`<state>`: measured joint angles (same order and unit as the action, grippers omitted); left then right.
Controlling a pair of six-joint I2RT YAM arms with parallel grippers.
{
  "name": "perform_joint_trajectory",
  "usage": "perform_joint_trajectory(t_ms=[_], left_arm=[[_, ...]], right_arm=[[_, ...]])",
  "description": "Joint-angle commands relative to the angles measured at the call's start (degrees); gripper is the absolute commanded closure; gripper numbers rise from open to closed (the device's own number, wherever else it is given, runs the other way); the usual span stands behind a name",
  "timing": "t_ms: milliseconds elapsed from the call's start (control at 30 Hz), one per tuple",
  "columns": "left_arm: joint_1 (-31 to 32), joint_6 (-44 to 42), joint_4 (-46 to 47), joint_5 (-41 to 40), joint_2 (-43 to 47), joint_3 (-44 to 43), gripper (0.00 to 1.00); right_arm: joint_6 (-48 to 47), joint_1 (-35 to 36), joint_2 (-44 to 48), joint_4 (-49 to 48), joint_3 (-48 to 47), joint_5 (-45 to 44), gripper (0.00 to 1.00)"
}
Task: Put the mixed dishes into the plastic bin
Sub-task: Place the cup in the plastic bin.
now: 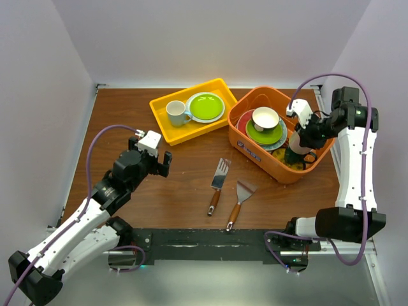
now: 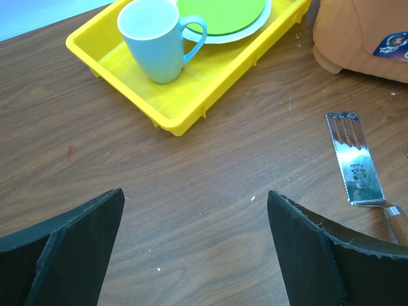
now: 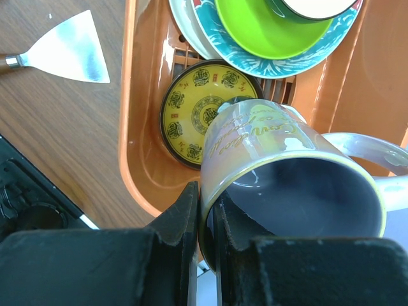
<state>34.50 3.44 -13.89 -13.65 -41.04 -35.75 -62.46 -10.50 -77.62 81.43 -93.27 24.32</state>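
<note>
From where I stand, the right gripper [image 3: 207, 213] has its jaws pinching the wall of a pearly grey mug [image 3: 274, 156], one finger inside the dark interior and one outside. Gold cursive runs round the mug's outside, but it curves away and I can't read it. The mug hangs tipped inside the outline of the orange bin [image 1: 275, 167], at its near right corner and directly over a yellow plate [image 3: 191, 118] with a dark rim and round gold medallions. Whether the mug touches that plate, I can't tell.

Further back in the bin sits a stack: a cream-lined bowl [image 1: 265, 118] on a lime green plate [image 1: 268, 135], on a teal-patterned plate [image 3: 299, 60], with a whitish plate [image 1: 244, 118] at the bottom. The bin's outer wall carries a small blue sticker [image 2: 391, 44] with a cartoon figure, its lettering too small to read.

The left gripper [image 2: 194, 201] hovers over the bare desk [image 1: 178, 185], jaws spread wide and holding nothing. Beyond it is a yellow tray [image 1: 167, 131] holding a white mug [image 2: 153, 38] with a pale-blue handle and a green-and-white plate [image 1: 205, 106]. Two wooden-handled spatulas [image 1: 218, 185] lie on the desk between the arms. The slotted one bears a small engraved mark, illegible to me.
</note>
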Motion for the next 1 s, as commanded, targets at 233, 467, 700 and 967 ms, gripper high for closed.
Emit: perform_joint_trajectory(t_ms=[233, 467, 700, 967], left_arm=[[-0.31, -0.1, 2.29, 0.38, 0.96, -0.2, 0.0], [-0.4, -0.19, 2.29, 0.47, 1.13, -0.2, 0.0], [-0.31, -0.19, 2.29, 0.47, 1.22, -0.2, 0.0], [-0.4, -0.19, 2.2, 0.55, 1.31, -0.2, 0.0]], right_arm=[[-0.21, 0.31, 0.37, -4.61, -1.12, -0.5, 1.0], [-0.03, 0.39, -0.07, -4.96, -0.77, -0.76, 1.0], [0.23, 0.39, -0.42, -5.31, -0.59, -1.02, 1.0], [0.32, 0.39, -0.6, -5.67, -0.24, -1.64, 1.0]])
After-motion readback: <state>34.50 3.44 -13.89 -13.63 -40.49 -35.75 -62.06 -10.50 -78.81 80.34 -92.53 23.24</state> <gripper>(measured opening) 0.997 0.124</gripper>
